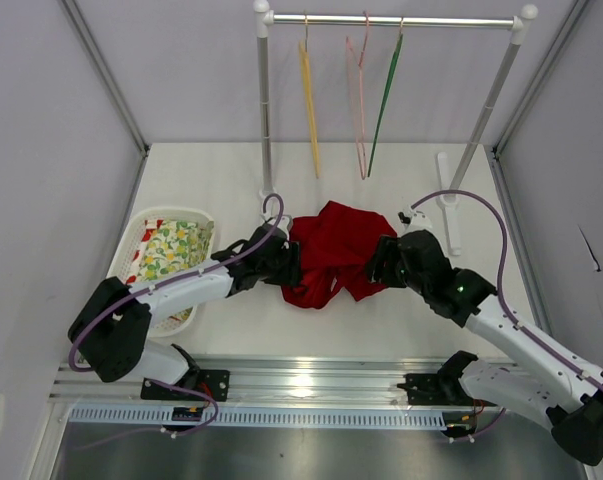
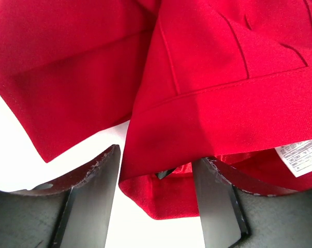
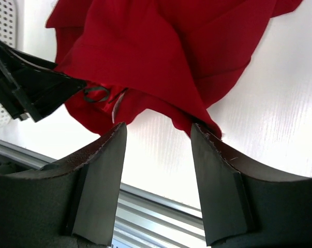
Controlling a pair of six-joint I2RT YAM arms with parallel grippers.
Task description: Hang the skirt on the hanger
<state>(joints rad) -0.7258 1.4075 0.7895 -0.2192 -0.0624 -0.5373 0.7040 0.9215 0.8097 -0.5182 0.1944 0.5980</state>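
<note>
The red skirt lies crumpled on the white table between my two grippers. The pale pink hanger hangs on the rail at the back, between a yellow and a dark green hanger. My left gripper is open at the skirt's left edge; in the left wrist view a fold of the skirt lies between its spread fingers. My right gripper is open at the skirt's right edge; in the right wrist view the skirt hangs just past the fingertips, one corner touching the right finger.
A white basket holding yellow-green floral cloth stands at the left. A yellow hanger and a dark green hanger hang on the rack rail. The rack's foot lies at the right. A metal rail runs along the near edge.
</note>
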